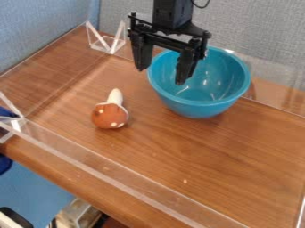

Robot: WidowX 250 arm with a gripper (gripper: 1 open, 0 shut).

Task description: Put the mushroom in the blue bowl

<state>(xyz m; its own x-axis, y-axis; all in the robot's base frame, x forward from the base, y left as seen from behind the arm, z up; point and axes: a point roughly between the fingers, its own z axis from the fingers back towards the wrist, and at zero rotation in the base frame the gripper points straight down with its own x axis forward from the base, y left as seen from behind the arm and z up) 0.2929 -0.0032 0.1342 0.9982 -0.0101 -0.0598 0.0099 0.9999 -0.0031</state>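
Lower left: mushroom (110, 113) on wood, not in the bowl (202, 103). Gripper (162, 74): released, above bowl. Whole transfer outstanding.

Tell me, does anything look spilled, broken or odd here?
Nothing looks spilled or broken. The mushroom lies on its side on the table, stem pointing away, outside the upright bowl; that seems harmless.

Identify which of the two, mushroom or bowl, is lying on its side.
The mushroom: it lies over, its pale stem pointing away from the camera, whereas the blue bowl sits upright, opening upward.
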